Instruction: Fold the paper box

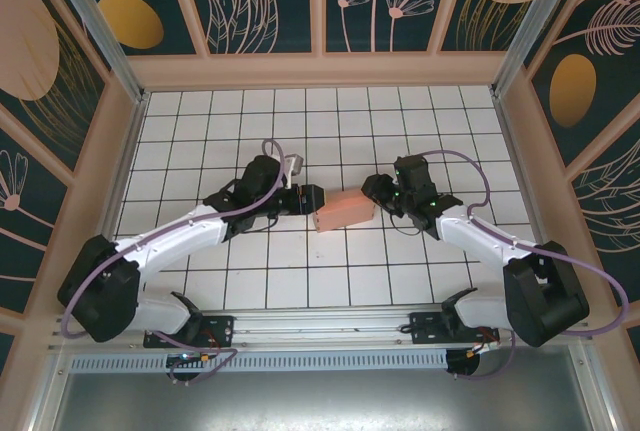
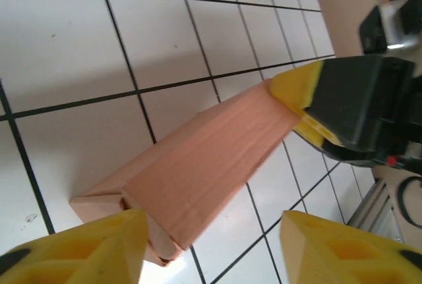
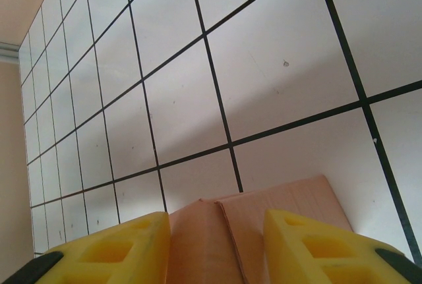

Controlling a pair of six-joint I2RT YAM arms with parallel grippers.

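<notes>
Item 1, paper box [image 1: 345, 213] [image 2: 211, 159] [image 3: 290, 195]: salmon-pink card, folded up into a long closed shape. We find it held up above the white tiled table [image 1: 400, 131] between the two grippers, one end toward each.

Item 2, right gripper [image 1: 375, 191] [image 2: 290, 109] [image 3: 216, 217]: we record it as grasping the box. From the left wrist view its yellow fingers [image 2: 297, 89] sit one on each face of the far end. In its own view the card fills the gap between the fingers.

Item 3, left gripper [image 1: 312, 199] [image 2: 211, 221]: we record it as closing, jaws about half open. The near end of the box reaches in between them, close against the finger on the left of the wrist view. The other finger stands well clear of the card.
</notes>
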